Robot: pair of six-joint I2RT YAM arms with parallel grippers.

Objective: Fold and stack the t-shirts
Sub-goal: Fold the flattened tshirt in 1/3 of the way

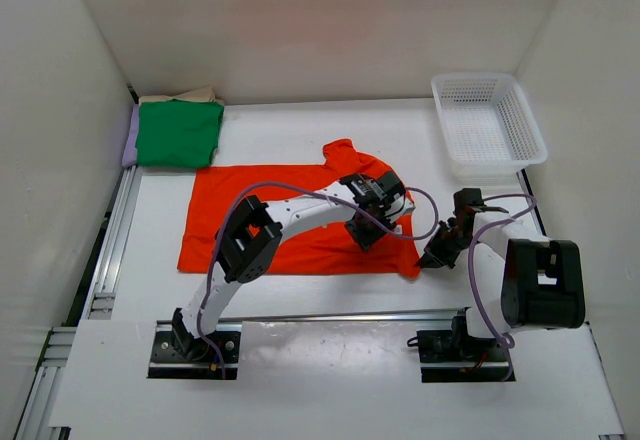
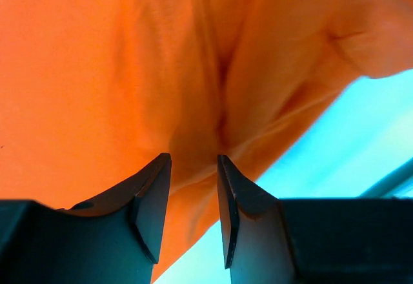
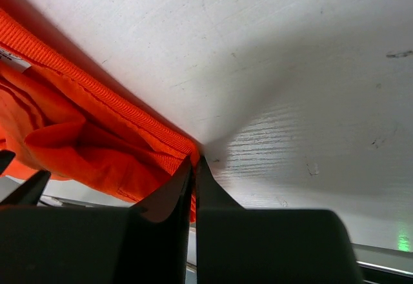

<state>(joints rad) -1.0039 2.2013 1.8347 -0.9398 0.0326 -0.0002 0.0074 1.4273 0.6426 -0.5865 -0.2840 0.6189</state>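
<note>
The orange-red t-shirt (image 1: 220,210) lies spread across the middle of the table. My left gripper (image 1: 368,232) hangs over its right part, jaws parted, with orange cloth (image 2: 97,71) showing in the gap (image 2: 194,156) but not pinched. At the shirt's near right corner my right gripper (image 1: 432,257) is shut on the hem (image 3: 77,135), fingertips pressed together on the ribbed edge (image 3: 195,159). A folded green t-shirt (image 1: 178,132) rests at the far left on top of a beige one (image 1: 185,95) and a lilac one (image 1: 129,140).
A white mesh basket (image 1: 478,79) stands at the far right corner. White walls close in the table on three sides. A metal rail (image 1: 110,250) runs along the left edge and another crosses in front of the arm bases.
</note>
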